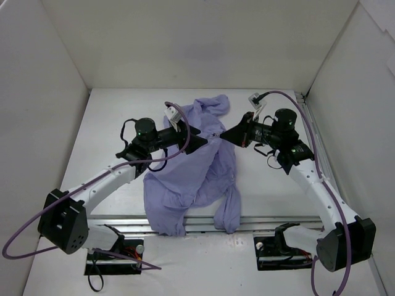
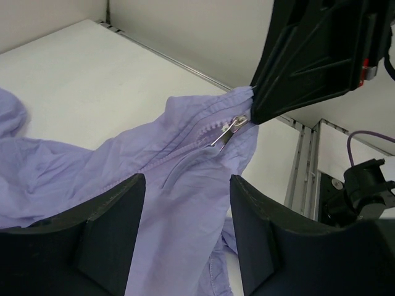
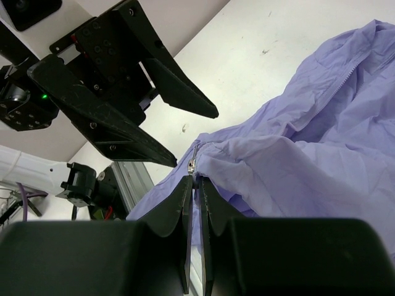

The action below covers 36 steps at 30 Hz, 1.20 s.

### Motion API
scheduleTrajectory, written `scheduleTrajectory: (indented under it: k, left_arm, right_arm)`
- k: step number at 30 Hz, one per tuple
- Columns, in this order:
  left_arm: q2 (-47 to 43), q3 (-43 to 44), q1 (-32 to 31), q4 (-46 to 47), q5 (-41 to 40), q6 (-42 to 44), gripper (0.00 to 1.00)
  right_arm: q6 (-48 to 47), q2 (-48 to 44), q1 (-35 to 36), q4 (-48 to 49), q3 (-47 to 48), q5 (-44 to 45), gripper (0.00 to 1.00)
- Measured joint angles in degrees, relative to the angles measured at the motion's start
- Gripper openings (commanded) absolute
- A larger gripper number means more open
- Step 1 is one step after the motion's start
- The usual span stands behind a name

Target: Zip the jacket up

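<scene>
While the right fingers (image 3: 173, 213) clench the jacket (image 1: 185, 179) beside its zipper pull (image 2: 228, 131), at the centre of the bench (image 1: 123, 111), the left fingers (image 2: 105, 240) stand released; thin fabric may slip free under tugging.

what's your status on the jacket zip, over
Left gripper open, facing the zipper pull. Right gripper shut on the jacket beside the pull. Jacket crumpled between the arms. Nothing seen blocking the pull.

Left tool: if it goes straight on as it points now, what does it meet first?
Probably the jacket, at the raised fold by the zipper pull; the right tool pinches that fold just beyond. Depth is unclear.
</scene>
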Motion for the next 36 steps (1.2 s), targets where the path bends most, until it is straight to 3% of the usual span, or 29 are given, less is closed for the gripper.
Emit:
scheduleTrajectory:
  k: [5,16,26,33,36]
  left_arm:
    - [1.4,2.4,0.0,0.1,3.8,1.8,0.47]
    - [5.7,6.3,0.0,-1.0,7.1,3.8,0.47]
    - [7.6,8.3,-0.9,-3.1,7.4,5.2,0.32]
    - [8.4,9.1,-1.6,-3.8,7.4,6.1,0.3]
    - [8.4,9.2,-1.6,-4.0,7.4,6.3,0.23]
  right_arm:
    - [-0.3,0.1,0.2,0.0,0.0,-0.4,0.0]
    - [-0.8,0.9,0.4,0.0,0.0,-0.4,0.0]
    - [-0.8,0.9,0.7,0.0,0.0,-0.4,0.0]
    - [-0.8,0.9,0.7,0.0,0.0,-0.4,0.0]
    - [-0.8,0.9,0.7,0.0,0.0,-0.4,0.0]
